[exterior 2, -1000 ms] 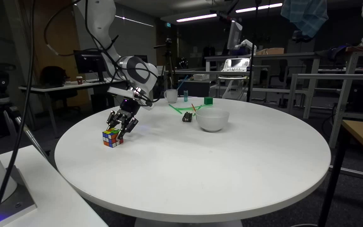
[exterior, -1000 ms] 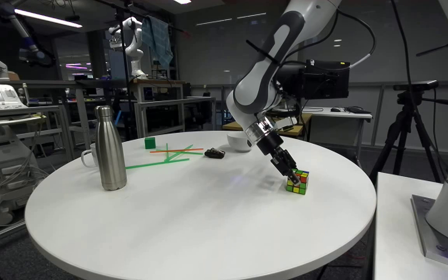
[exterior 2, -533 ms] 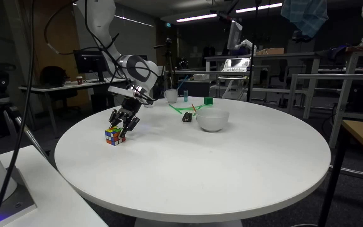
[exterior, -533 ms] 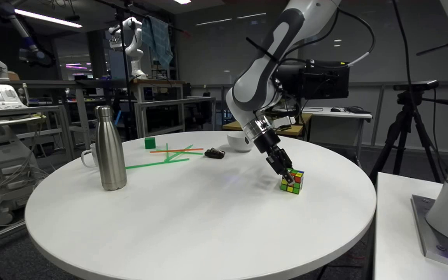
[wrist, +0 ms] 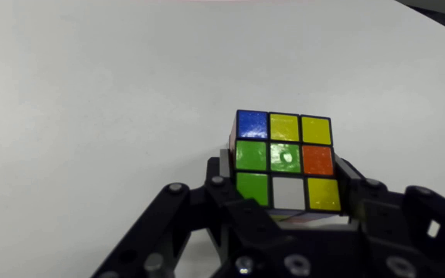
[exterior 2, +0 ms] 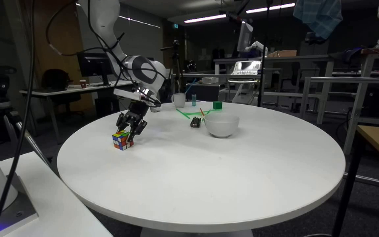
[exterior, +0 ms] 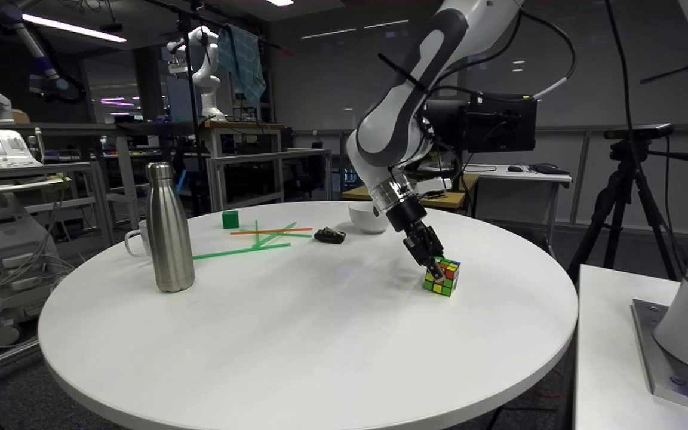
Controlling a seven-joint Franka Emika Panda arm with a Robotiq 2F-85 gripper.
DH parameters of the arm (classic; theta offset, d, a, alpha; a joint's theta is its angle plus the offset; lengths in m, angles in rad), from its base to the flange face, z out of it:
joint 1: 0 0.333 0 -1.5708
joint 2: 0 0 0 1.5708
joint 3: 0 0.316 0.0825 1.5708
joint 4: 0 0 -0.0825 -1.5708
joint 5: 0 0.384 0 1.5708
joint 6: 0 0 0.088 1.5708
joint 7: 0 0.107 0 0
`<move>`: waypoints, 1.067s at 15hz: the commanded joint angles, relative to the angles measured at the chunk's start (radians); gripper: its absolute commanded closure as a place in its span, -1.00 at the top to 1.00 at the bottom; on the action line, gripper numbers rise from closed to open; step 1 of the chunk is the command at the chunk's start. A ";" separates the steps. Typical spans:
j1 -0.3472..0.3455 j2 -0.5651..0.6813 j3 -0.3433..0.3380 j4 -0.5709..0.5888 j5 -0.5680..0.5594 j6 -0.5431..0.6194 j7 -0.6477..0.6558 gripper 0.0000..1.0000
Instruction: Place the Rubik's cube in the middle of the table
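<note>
I see the fingers, part-closed, pinching the Rubik's cube; well apart from them, a steel bottle shows whole only in an exterior view.

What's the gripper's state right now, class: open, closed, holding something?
Black two-fingered gripper: closed, holding the multicoloured plastic Rubik's cube between its jaws.
</note>
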 commanded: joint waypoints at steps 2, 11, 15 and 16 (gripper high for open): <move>-0.007 -0.026 0.002 -0.023 0.028 0.046 0.011 -0.30; -0.003 -0.209 -0.014 -0.204 0.018 0.149 0.056 -0.30; -0.001 -0.290 -0.026 -0.278 0.018 0.248 0.106 -0.30; 0.000 -0.303 -0.028 -0.292 0.014 0.287 0.117 -0.30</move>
